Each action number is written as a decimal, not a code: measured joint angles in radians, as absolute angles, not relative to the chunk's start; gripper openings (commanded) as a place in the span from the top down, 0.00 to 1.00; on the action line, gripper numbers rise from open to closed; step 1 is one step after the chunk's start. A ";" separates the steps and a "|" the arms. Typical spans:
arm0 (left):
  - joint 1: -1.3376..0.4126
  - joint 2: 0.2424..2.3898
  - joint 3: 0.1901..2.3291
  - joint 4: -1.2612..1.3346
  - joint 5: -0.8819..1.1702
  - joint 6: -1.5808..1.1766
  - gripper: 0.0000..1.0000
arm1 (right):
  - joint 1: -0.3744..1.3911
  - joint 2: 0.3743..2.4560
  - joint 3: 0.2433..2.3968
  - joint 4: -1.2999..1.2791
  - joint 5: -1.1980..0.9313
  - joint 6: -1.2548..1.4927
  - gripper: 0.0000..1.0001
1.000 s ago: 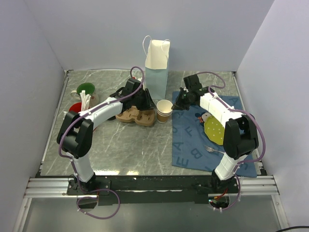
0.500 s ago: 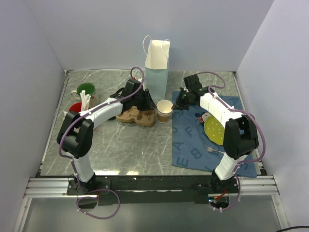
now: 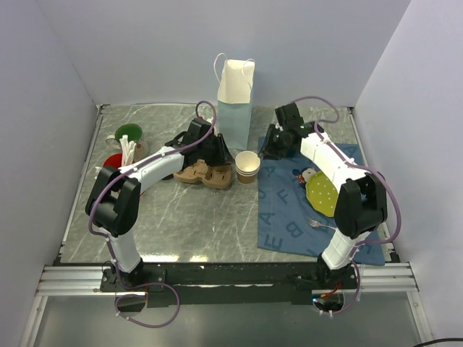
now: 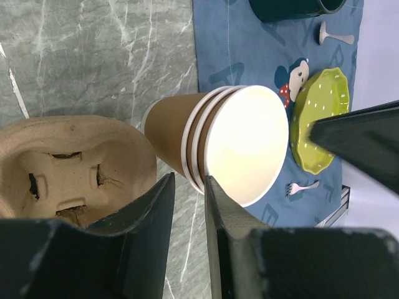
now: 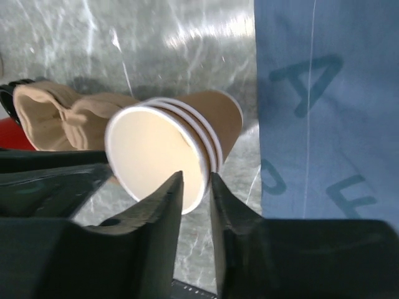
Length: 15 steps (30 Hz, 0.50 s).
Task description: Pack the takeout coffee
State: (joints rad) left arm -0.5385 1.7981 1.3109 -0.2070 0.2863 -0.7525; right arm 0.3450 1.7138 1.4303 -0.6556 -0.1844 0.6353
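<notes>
Progress is early. Stack of nested cups stands upright and lidless on the bench, just beside the pulp carrier at its 3 o'clock and at 6 o'clock of the paper bag; it sits in neither. My left end effector and right end effector flank it, each narrowly parted and gripping nothing. By my judgement, lidding and loading are not yet done.

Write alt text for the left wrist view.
A stack of lidless paper cups stands on the marble table between a pulp carrier and a blue mat holding a green plate, fork and dark mug. The left gripper, slightly open, fills the bottom edge.
</notes>
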 measured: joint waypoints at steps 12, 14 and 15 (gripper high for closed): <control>-0.538 1.798 1.311 -0.212 0.283 -0.749 0.67 | 0.470 1.777 1.658 -0.720 -0.149 0.421 0.67; -0.538 1.798 1.311 -0.212 0.283 -0.749 0.67 | 0.494 1.806 1.659 -0.725 -0.152 0.415 0.67; -0.538 1.798 1.311 -0.212 0.283 -0.749 0.67 | 0.507 1.823 1.662 -0.729 -0.152 0.408 0.67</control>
